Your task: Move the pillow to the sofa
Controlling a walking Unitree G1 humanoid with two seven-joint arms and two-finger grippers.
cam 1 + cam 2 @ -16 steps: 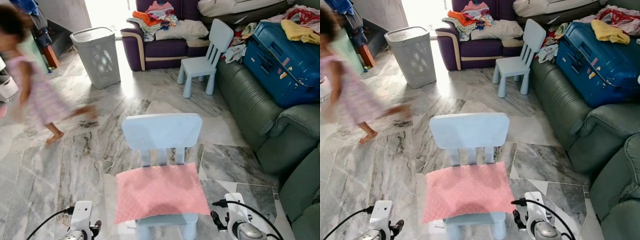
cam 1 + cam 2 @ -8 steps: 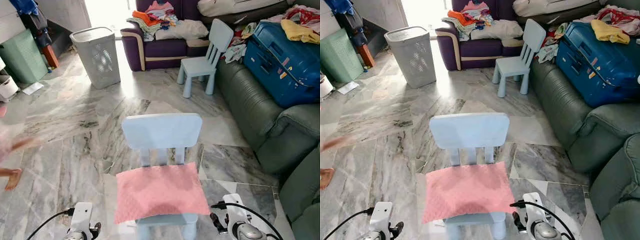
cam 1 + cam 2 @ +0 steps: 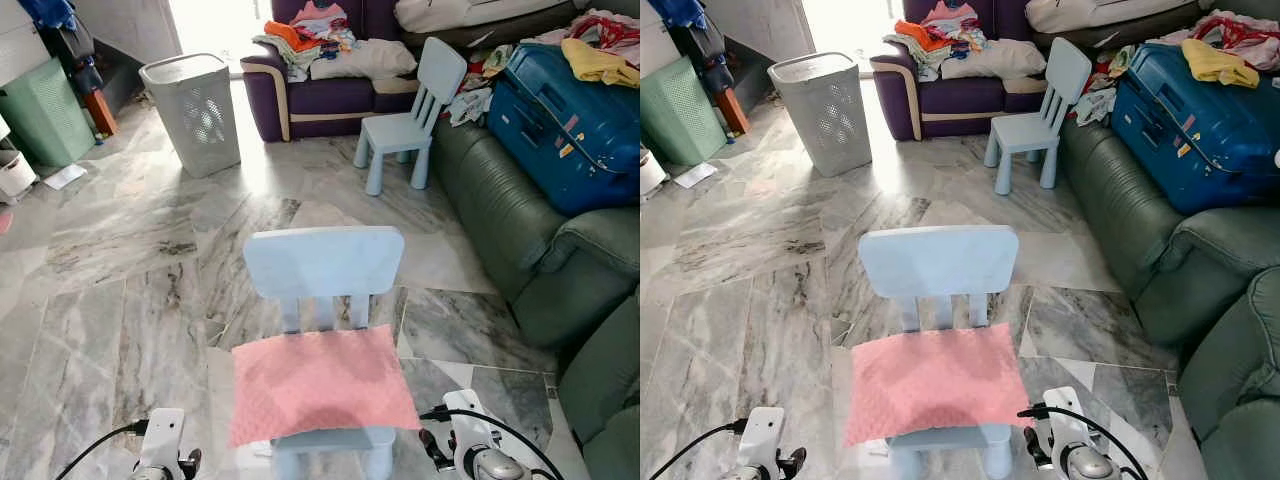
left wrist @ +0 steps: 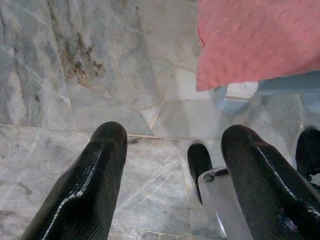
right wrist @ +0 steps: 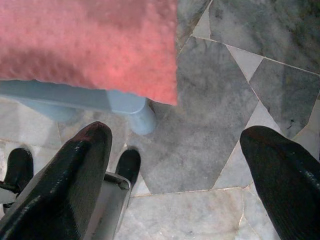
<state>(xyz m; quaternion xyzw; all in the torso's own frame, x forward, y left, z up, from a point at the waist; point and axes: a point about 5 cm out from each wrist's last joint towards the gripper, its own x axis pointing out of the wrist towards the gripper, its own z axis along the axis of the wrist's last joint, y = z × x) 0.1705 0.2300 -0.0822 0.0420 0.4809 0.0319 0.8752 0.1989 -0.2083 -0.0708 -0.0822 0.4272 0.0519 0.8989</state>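
The green sofa (image 3: pixel 520 240) runs along my right side, with a blue suitcase (image 3: pixel 565 120) lying on it. Straight ahead on the marble floor (image 3: pixel 120 300) stands a pale blue child's chair (image 3: pixel 325 262), and the pink pillow (image 3: pixel 322 382) lies flat on its seat, overhanging the edges. My left claw (image 4: pixel 170 165) hangs low over the floor just beside the pillow's near corner, fingers (image 4: pixel 85 185) spread apart and holding nothing. My right claw (image 5: pixel 175 165) hangs by the opposite corner, likewise spread and bare.
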